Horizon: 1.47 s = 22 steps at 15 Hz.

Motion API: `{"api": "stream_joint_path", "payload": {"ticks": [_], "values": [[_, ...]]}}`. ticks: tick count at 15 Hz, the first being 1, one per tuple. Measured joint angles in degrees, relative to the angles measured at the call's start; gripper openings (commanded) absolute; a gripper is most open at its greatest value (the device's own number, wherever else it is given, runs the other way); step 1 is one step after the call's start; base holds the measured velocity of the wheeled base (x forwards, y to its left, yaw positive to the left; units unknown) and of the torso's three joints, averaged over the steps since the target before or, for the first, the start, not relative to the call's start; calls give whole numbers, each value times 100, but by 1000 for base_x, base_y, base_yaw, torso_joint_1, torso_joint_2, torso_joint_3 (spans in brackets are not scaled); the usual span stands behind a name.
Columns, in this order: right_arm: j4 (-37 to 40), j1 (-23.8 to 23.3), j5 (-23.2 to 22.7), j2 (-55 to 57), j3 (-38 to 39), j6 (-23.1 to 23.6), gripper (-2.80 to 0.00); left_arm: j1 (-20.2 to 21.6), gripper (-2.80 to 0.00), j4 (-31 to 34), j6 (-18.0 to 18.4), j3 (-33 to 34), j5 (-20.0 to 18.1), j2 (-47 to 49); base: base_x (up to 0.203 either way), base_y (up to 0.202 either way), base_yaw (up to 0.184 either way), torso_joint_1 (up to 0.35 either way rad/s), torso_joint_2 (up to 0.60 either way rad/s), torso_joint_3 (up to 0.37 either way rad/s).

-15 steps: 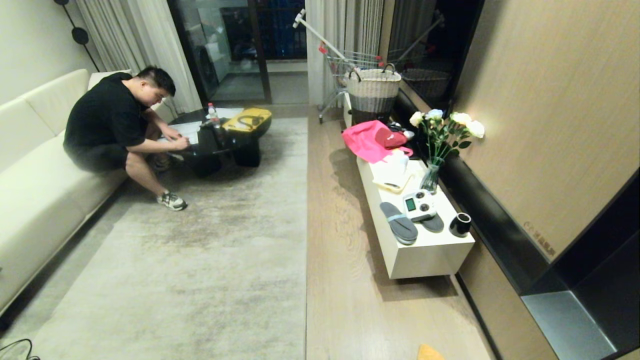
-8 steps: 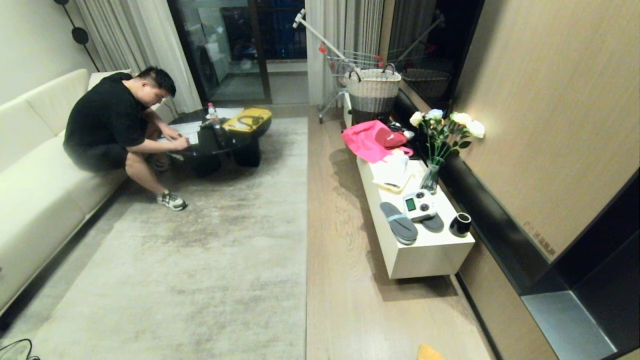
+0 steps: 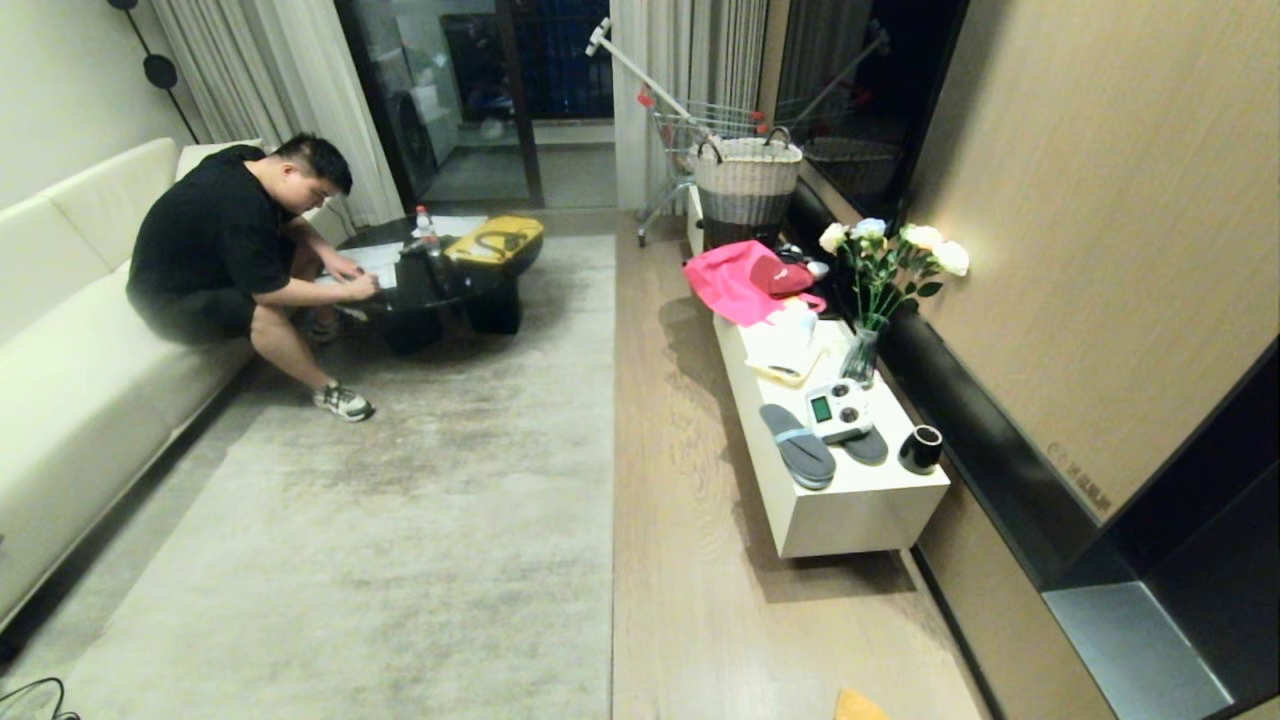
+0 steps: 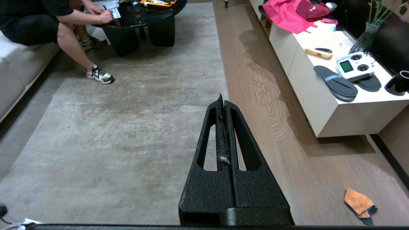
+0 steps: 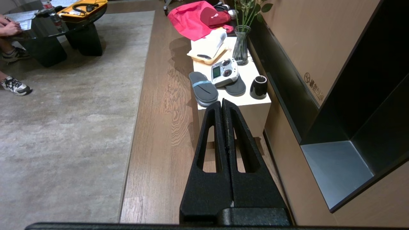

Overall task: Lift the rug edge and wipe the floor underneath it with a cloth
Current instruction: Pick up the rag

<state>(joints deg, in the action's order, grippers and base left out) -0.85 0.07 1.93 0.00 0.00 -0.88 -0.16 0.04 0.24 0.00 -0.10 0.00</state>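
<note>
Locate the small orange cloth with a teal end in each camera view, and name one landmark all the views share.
Head view: small orange cloth on the wood floor at the bottom edge, right of centre, partly cut off.
Left wrist view: cloth lower right, on the floor.
Right wrist view: not in it.
Shared landmark: long white low cabinet.

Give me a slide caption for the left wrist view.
Shut left gripper above grey-beige rug edge; orange cloth on oak floor.

Little here can be read. A small dark printed mark, a circular logo followed by a few characters, stands on the tan wall panel (image 5: 314,91) beside the dark niche, too small to make out. The white remote controller (image 5: 224,72) has a green screen whose content is unreadable.
</note>
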Motion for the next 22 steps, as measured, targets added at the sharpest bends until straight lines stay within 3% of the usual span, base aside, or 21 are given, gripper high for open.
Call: {"api": "stream_joint_path", "payload": {"ticks": [22], "values": [[0, 0, 0, 0, 0, 0, -280, -5, -280, 1, 5, 0, 6, 0, 0, 0, 0, 0, 0, 0]]}}
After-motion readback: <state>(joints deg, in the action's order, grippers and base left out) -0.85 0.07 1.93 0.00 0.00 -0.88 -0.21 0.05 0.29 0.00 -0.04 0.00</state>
